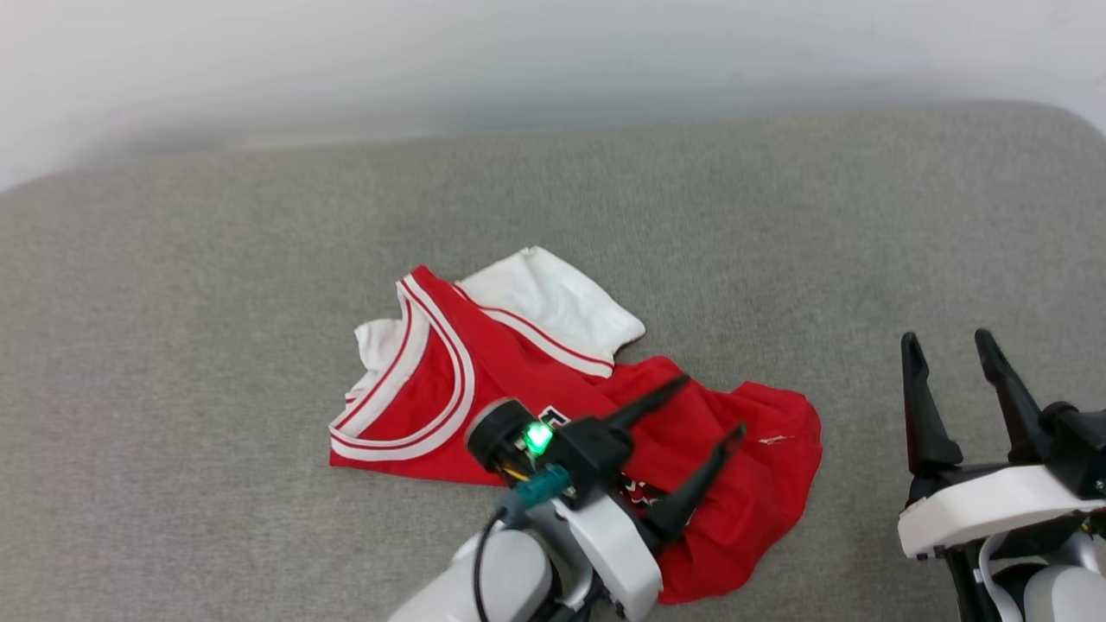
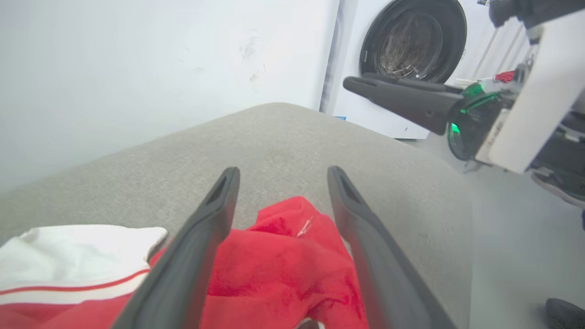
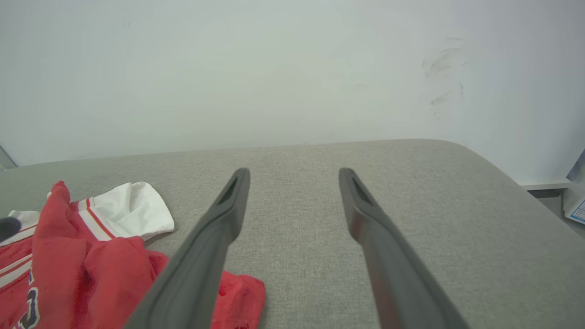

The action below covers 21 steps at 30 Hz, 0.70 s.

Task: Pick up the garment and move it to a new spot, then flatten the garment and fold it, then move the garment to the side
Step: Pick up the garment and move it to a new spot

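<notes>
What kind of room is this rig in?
Probably a laundry room or home-style test space: a front-loading washing machine stands beyond the grey padded surface, a plain white wall behind it, and a crumpled red garment lies on the padding.

White wrist shells [image 1: 985,510] carry long black tapered fingers [image 1: 923,415], with a green light [image 1: 537,438] and black cable [image 1: 478,553]

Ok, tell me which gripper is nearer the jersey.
Left. The left gripper hangs open directly over the jersey, above its red body. The right gripper, also open, stands off to its right above the grey cushion, clear of it.
</notes>
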Available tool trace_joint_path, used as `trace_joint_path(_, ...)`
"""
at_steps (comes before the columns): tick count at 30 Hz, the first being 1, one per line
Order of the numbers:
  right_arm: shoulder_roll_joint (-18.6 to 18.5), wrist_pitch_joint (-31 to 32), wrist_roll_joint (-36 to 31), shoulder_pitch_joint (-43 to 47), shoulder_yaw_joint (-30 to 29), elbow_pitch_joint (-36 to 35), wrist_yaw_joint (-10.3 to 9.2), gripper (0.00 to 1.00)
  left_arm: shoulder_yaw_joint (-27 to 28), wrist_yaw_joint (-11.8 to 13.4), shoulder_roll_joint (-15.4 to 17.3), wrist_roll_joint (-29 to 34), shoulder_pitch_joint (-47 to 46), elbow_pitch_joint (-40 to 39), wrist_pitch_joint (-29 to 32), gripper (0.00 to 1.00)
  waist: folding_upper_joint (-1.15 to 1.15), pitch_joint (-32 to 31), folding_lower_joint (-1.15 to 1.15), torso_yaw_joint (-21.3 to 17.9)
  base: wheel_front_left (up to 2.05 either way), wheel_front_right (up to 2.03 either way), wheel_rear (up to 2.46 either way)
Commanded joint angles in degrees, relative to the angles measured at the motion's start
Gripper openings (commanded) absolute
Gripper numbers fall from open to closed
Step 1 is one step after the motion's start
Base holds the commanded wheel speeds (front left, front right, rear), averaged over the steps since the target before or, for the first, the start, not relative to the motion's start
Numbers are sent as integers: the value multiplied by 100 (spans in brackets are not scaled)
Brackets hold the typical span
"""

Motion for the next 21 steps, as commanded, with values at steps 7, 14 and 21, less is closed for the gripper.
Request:
trace_joint_path(7, 1, 110, 28, 323, 54, 32, -4, 100, 846, 629, 211, -98, 317, -309, -150, 100, 0, -634, 0, 129, 0, 0, 0)
trace_joint_path(14, 2, 256, 51, 629, 128, 5, -3, 100, 2005, 1291, 483, -198, 1030, -543, -160, 100, 0, -960, 0, 175, 0, 0, 0)
trace_joint_path(21, 1, 349, 22, 794, 216, -21, -3, 100, 2706, 1505, 930, -107, 1752, -519, -156, 100, 0, -1135, 0, 292, 0, 0, 0)
